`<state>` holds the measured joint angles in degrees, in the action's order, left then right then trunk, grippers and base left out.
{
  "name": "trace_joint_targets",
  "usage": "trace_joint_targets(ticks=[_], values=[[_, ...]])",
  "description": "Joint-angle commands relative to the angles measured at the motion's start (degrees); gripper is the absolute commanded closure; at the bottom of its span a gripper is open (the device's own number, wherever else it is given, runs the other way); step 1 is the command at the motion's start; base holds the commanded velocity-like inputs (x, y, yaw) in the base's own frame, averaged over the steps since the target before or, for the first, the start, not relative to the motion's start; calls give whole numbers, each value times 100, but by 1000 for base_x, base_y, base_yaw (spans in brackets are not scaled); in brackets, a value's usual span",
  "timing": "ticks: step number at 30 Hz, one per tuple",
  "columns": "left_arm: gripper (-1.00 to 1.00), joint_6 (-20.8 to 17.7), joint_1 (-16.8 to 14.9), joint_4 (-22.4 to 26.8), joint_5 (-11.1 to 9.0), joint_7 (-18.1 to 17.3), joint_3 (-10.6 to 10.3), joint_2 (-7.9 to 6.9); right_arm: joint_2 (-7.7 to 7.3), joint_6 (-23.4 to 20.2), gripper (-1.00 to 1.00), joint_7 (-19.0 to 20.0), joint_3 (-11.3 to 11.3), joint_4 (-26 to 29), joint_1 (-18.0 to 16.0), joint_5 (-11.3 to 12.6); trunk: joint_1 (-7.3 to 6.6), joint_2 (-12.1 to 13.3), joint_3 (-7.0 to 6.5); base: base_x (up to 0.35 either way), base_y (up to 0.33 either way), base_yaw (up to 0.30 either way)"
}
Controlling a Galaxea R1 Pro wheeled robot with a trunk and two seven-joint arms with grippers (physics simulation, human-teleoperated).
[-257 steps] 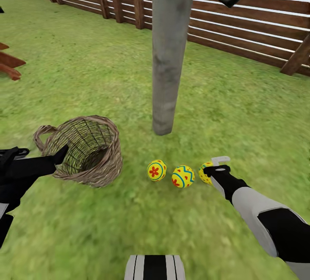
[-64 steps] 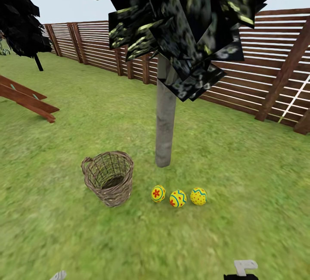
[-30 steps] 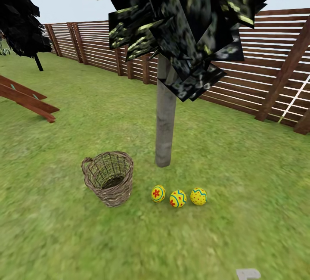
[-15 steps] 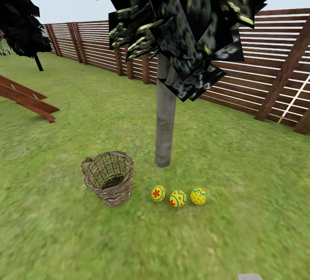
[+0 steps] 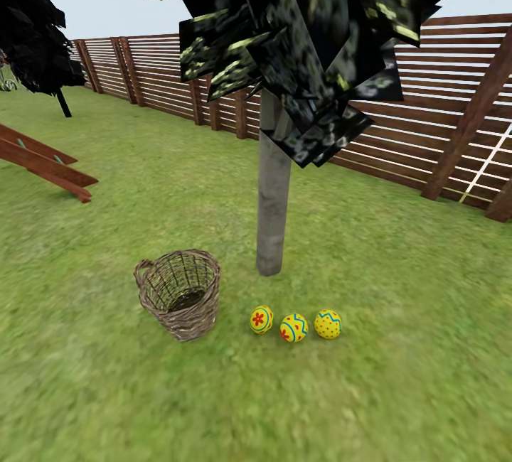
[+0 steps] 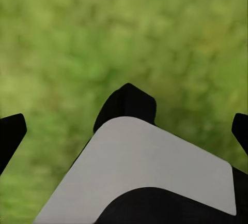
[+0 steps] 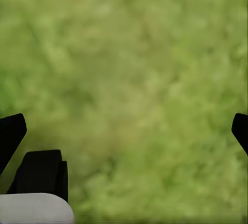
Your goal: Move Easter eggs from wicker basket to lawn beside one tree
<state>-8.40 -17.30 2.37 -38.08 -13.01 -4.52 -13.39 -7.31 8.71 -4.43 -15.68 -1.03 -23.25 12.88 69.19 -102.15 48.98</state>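
With all three eggs (image 5: 261, 320) (image 5: 294, 328) (image 5: 328, 324) lying in a row on lawn (image 5: 398, 305) near tree (image 5: 273, 213), just beside empty-looking basket (image 5: 179, 293): judged done, nothing left. Both sets of jaws spread wide over grass, grasping nothing.

Wicker basket (image 5: 179, 293): rough brown weave. Easter eggs (image 5: 294, 327): smooth, glossy paint. Tree (image 5: 273, 199) trunk: matt grey. Fence (image 5: 441, 114): slatted wood.

Left pincer (image 6: 124, 131): black fingertips, pale grey rounded shell over black body. Right pincer (image 7: 124, 131): black tips, black block, grey shell.
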Motion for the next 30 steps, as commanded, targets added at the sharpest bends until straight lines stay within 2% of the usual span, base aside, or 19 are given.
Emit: trace_joint_targets(ticks=[1,30], values=[[-100,-29,-1,-2,-59,-12,-45,-4,1,25,-100,-5,-48,-16,4,54,-1,-2,4,0,0,0],[-100,-31,-1,-17,-77,-18,-41,38,22,16,-100,7,-43,-14,14,51,-1,-2,4,0,0,0]])
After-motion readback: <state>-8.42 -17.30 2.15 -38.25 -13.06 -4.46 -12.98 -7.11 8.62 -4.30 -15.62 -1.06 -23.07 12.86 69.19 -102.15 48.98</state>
